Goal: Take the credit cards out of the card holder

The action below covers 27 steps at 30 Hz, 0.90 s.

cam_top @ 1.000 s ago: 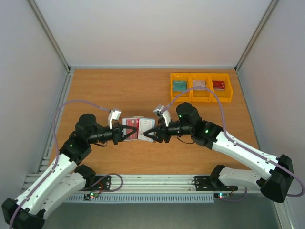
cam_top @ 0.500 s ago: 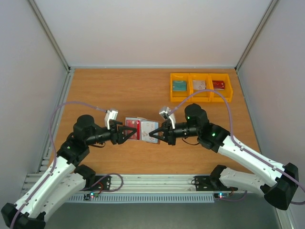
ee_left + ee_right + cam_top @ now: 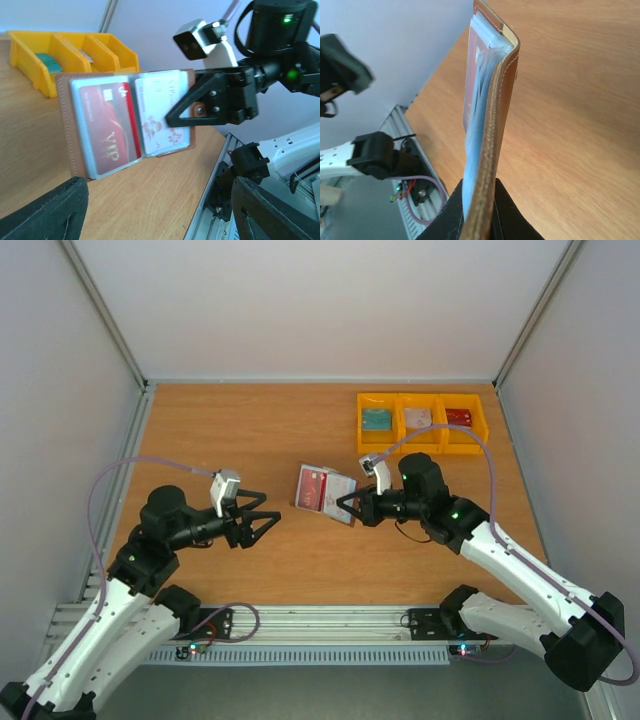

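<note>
The brown card holder (image 3: 325, 490) hangs open above the table, and my right gripper (image 3: 347, 508) is shut on its right-hand edge. In the left wrist view its clear pockets face me, with a red credit card (image 3: 107, 125) in the left one and a whitish card (image 3: 160, 117) in the right one. The right wrist view shows the holder (image 3: 492, 115) edge-on, clamped between my right gripper's (image 3: 479, 210) jaws. My left gripper (image 3: 268, 512) stands open to the left of the holder, apart from it and holding nothing. Its dark fingers (image 3: 45, 212) frame the bottom of the left wrist view.
Three joined yellow bins (image 3: 421, 447) stand at the back right, holding a teal card (image 3: 376, 419), a whitish card (image 3: 417, 417) and a red card (image 3: 459, 417). An aluminium rail (image 3: 320, 625) runs along the table's near edge.
My left gripper let go of the holder, opened and drew back to the left. My right gripper shut on the holder and carried it to the right.
</note>
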Each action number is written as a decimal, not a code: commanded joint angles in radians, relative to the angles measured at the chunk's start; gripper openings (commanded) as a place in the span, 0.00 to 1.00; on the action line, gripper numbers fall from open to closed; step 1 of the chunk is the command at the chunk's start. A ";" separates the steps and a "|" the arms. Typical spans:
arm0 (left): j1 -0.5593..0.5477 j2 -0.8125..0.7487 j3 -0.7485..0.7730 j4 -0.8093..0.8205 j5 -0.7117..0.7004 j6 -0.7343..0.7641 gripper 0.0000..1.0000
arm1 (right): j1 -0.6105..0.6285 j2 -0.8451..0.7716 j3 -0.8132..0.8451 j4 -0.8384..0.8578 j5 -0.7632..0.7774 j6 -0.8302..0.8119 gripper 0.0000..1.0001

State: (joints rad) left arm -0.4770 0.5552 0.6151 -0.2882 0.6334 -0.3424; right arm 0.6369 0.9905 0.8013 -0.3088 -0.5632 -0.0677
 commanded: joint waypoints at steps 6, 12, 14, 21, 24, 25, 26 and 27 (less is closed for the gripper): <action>0.006 0.061 -0.008 0.252 0.229 -0.108 0.67 | -0.011 0.046 0.088 -0.072 0.071 0.033 0.01; -0.080 0.177 0.016 0.329 0.244 -0.178 0.54 | 0.038 0.064 0.102 0.011 0.040 0.004 0.01; -0.105 0.199 0.018 0.325 0.227 -0.169 0.54 | 0.070 0.080 0.118 0.015 0.027 -0.022 0.01; -0.112 0.237 -0.010 0.346 0.154 -0.216 0.48 | 0.137 0.069 0.084 0.176 -0.206 -0.056 0.01; -0.110 0.222 -0.022 0.320 0.150 -0.221 0.45 | 0.139 0.052 0.073 0.231 -0.277 -0.055 0.01; -0.110 0.218 -0.026 0.316 0.150 -0.225 0.44 | 0.139 0.048 0.074 0.234 -0.294 -0.061 0.01; -0.110 0.212 -0.028 0.311 0.149 -0.230 0.43 | 0.139 0.043 0.075 0.236 -0.307 -0.064 0.01; -0.107 0.208 -0.028 0.308 0.149 -0.233 0.42 | 0.139 0.039 0.073 0.242 -0.318 -0.065 0.01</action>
State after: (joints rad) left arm -0.5850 0.7765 0.6132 -0.0017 0.8036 -0.5507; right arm 0.7624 1.0721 0.8707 -0.1997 -0.7242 -0.1051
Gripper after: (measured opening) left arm 0.437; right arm 0.078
